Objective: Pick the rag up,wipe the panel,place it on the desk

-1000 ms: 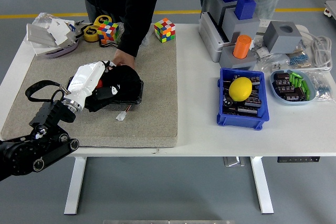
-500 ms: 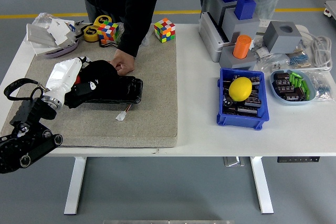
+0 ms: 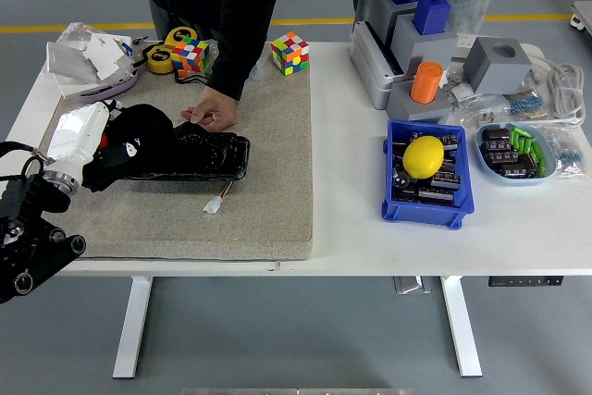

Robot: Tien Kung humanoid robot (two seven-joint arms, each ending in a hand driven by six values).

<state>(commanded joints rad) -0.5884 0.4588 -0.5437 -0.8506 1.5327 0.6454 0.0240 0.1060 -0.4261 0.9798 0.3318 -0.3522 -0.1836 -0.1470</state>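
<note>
The left hand [image 3: 88,150] — white-shelled, coming in from the picture's left — is closed on the black rag [image 3: 139,131], pressing it onto the left end of the dark glossy panel [image 3: 199,156]. The panel lies flat on the grey felt mat [image 3: 268,201] that covers the left half of the white table [image 3: 351,238], which likely keeps it from sliding. A person's hand [image 3: 211,116] rests at the panel's far edge, apparently steadying it against the push of the wipe. A small white connector [image 3: 215,204] on a wire lies just in front of the panel.

Against the earlier frames, hand and rag have swept leftward along the panel — from near its middle to its left end — uncovering more of the shiny surface. The person's hand has barely shifted. The right arm is not in view.
</note>
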